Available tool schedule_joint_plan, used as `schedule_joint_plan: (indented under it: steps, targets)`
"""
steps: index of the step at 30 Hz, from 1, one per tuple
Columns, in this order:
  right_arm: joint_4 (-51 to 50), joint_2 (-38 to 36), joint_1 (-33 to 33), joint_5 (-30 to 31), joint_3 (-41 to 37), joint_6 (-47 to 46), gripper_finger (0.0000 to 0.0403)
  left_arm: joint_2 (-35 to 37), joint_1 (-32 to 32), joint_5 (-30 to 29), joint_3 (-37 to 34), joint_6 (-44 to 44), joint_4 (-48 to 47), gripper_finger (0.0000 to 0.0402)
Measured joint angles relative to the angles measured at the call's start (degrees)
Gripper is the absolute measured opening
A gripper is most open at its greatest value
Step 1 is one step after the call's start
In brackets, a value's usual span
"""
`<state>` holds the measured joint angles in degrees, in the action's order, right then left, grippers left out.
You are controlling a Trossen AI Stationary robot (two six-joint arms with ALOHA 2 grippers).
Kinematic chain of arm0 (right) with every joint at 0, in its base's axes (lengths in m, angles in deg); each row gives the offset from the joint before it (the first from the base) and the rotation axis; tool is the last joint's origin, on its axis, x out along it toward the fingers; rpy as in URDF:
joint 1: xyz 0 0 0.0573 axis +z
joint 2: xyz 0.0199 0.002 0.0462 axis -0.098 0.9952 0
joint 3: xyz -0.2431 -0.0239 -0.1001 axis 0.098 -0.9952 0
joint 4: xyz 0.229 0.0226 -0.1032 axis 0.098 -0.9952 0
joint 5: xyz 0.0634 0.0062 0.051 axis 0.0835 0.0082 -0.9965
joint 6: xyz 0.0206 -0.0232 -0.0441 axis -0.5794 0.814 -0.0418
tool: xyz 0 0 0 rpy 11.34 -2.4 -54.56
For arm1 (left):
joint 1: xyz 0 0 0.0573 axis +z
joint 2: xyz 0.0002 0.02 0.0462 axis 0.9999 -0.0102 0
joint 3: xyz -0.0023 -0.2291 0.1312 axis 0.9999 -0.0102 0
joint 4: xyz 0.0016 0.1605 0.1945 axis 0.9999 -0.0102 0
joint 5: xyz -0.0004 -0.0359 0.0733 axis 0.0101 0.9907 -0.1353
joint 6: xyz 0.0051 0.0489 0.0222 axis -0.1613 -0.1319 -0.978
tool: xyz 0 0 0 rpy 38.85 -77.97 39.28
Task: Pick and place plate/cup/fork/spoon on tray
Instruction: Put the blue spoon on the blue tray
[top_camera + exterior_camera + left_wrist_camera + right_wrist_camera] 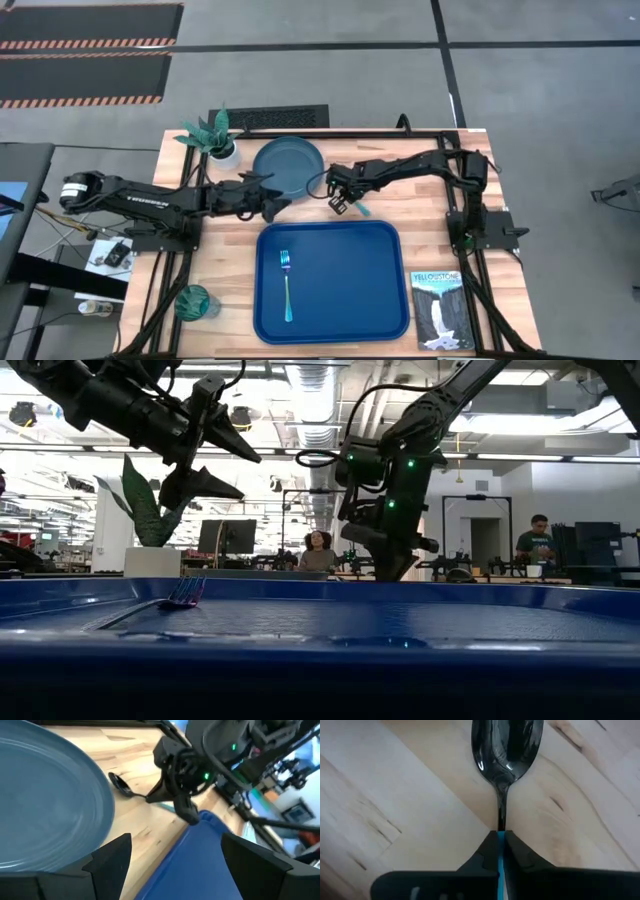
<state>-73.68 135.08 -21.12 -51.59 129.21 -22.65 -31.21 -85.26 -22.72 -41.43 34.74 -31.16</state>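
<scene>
The bright blue tray (330, 300) lies at the table's near middle, and the fork (286, 285) lies flat on its left part. The teal-blue plate (288, 167) lies on the table behind the tray. The green cup (195, 302) stands left of the tray. My right gripper (340, 197) is shut on the spoon (507, 750), between the plate and the tray's far edge. My left gripper (282, 203) is open and empty, just left of the spoon. It hovers over the plate's near rim (60, 820) and the tray's far left corner (200, 855). My right gripper pinches the spoon's light blue handle (500, 842) between its two fingers, at the end next to the dark neck. The fingers come from the table's right, slanting down, along the spoon. The dark bowl (120, 782) points toward the plate, low over the wood; whether it touches the table, I cannot tell.
A white pot with a teal plant (215, 138) stands at the far left of the table, beside the plate. A waterfall-cover book (440, 308) lies right of the tray. People show in the room behind the table in the low view (318, 550).
</scene>
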Motion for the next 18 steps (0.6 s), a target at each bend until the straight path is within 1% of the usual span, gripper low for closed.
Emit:
schedule_joint_plan:
  steps: [4,6,8,11,14,18]
  targets:
    - [-2.1,-3.52,0.4,2.84,-0.49,-0.19,0.0008,0.02,2.83,5.15,0.04,0.93,1.36,0.0293]
    - [-4.18,-7.39,0.51,3.7,-0.65,-0.35,0.0008,0.0,4.57,7.89,0.04,2.15,2.22,0.0293]
    - [-4.21,-11.32,1.05,4.54,-0.24,-1.58,0.0013,0.0,6.31,10.02,0.04,3.29,3.51,0.0293]
    - [-6.33,-15.8,3.59,6.34,-0.34,-2.05,0.0008,0.0,8.86,12.79,0.07,3.79,5.63,0.0293]
    - [-4.44,-19.43,6.76,6.46,-0.28,-2.37,0.0005,0.0,11.74,16.81,0.23,4.97,5.77,0.0293]
    - [-2.5,-21.07,11.36,8.12,-0.28,-2.46,0.0011,0.0,13.27,20.8,0.35,7.7,6.56,0.0293]
